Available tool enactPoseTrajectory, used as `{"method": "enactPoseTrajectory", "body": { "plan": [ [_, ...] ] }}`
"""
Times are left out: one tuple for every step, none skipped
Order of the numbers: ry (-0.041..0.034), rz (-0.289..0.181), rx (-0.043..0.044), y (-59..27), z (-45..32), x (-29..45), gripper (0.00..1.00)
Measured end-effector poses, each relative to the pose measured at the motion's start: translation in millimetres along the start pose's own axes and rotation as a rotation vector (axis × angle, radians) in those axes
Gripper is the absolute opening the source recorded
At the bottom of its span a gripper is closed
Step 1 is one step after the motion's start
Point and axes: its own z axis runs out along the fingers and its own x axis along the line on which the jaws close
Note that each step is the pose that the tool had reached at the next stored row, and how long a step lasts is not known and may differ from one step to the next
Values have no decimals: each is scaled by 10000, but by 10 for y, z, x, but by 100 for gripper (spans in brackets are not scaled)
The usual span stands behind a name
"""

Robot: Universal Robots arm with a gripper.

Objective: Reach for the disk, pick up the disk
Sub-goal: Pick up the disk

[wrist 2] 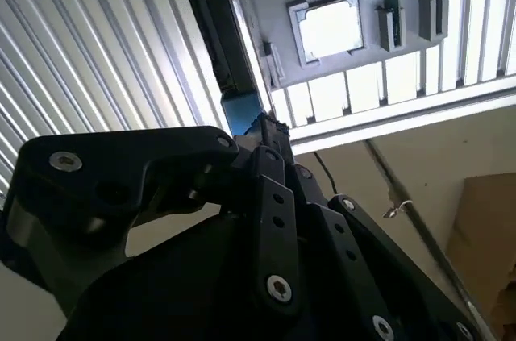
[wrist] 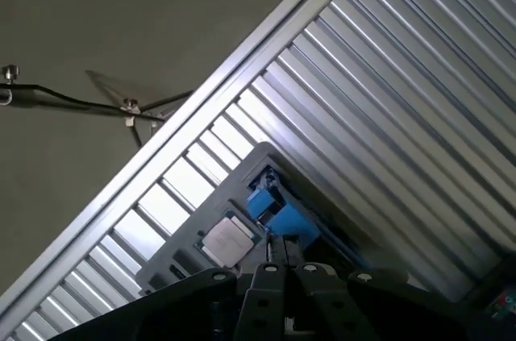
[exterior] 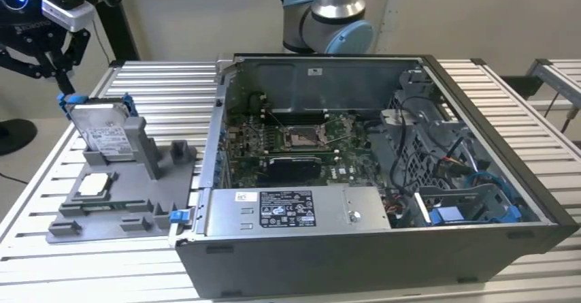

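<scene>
At the exterior view's left, the disk (exterior: 102, 131) stands on edge in a grey fixture (exterior: 118, 204) on the slatted table (exterior: 154, 78) beside the open computer case (exterior: 363, 255), with the gripper (exterior: 65, 90) at its upper blue bracket corner. Seen from the second wrist view, the gripper (wrist 2: 260, 125) has its fingers drawn together on the disk's (wrist 2: 242, 111) blue corner, the processor chip (wrist 2: 329, 28) lying beyond. Across the first wrist view, the closed tips meet the blue bracket, the chip just beside it.

The gripper (exterior: 65, 89) hangs pointing downward at the exterior view's left, its fingers (wrist: 277, 254) drawn close together.
</scene>
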Motion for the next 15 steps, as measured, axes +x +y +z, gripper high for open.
{"method": "enactPoseTrajectory", "body": {
  "plan": [
    [2,-147,3,0,0,0,0],
    [4,-300,8,0,0,0,0],
    [1,-440,15,1,0,-1,0],
    [-4,-573,24,1,1,-2,0],
    [-10,-714,34,1,1,-2,0],
    [-12,-849,42,1,1,-2,0],
    [-14,-990,49,1,1,-2,0],
    [-17,-1157,58,1,3,-2,0],
    [-18,-1312,65,1,4,-1,0],
    [-19,-1491,72,1,6,-1,0],
    [-20,-1689,79,1,8,-1,0],
    [-19,-1856,82,1,11,-1,0],
    [-15,-2048,85,0,14,-1,0],
    [-10,-2233,86,1,16,-1,0],
    [-6,-2404,87,1,16,-1,0]
  ]
}}
